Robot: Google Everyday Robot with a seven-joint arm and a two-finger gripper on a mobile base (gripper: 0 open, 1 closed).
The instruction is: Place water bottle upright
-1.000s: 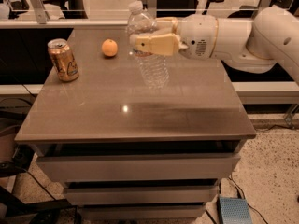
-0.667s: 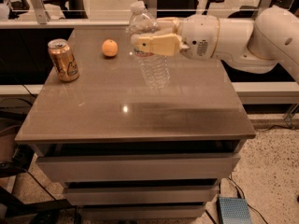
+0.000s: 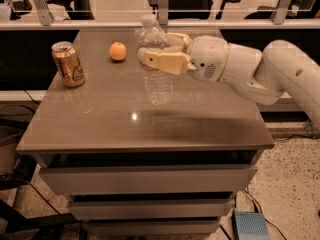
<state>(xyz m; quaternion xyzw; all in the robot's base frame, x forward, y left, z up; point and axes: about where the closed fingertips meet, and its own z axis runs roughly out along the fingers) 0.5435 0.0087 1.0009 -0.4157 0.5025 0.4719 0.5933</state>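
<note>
Water bottle [image 3: 158, 86] stands upright a little in front of the middle of the counter [image 3: 150, 129], about midway between its left and right edges, with the white cap on top; whether its base rests on the surface or hangs just above it cannot be told. The gripper [image 3: 152, 51] reaches in from the right edge on a white arm [image 3: 250, 69], and its fingers [image 3: 162, 62] are closed around the bottle's upper body. A gold drink can [image 3: 68, 64] stands upright by the left edge, about midway front to back, and an orange [image 3: 118, 51] lies between can and bottle, apart from both
</note>
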